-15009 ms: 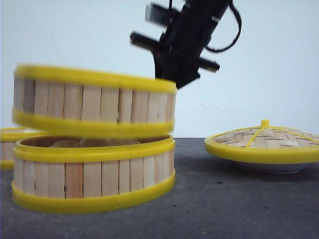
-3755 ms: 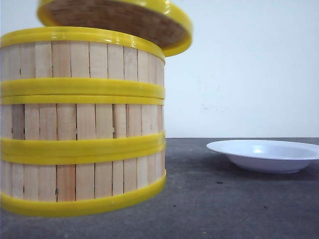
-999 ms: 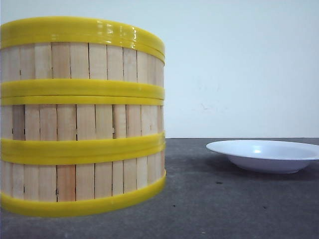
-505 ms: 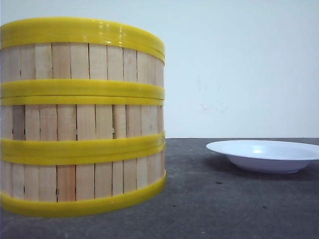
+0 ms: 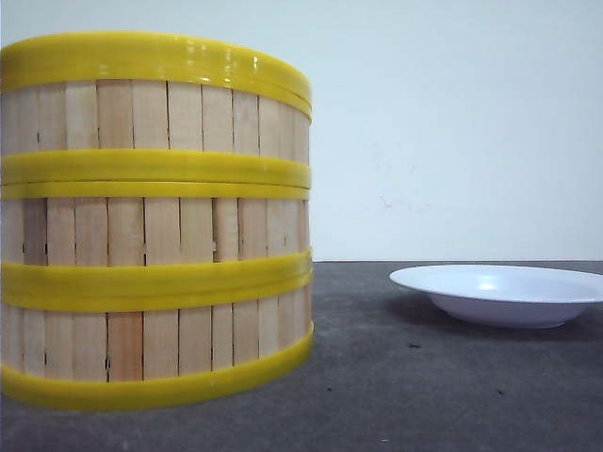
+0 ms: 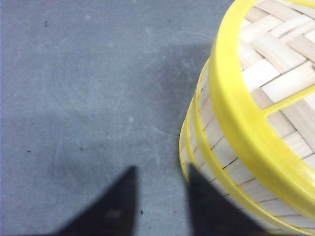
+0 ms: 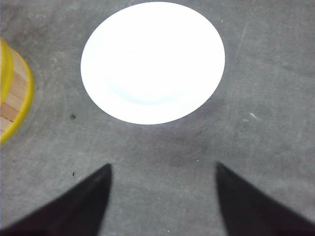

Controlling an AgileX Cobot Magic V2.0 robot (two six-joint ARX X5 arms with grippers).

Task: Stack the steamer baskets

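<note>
Slatted, yellow-rimmed steamer baskets stacked; left gripper and right gripper both spread

Wood-slat baskets, glossy plastic rims.

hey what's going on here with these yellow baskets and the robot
Nothing is being handled right now. The three steamer baskets stand stacked in one column on the dark table, with the woven lid on top. The left gripper hangs empty beside the stack, fingers apart. The right gripper is open and empty above the table, near the bare white plate. The stacking looks done.
</note>
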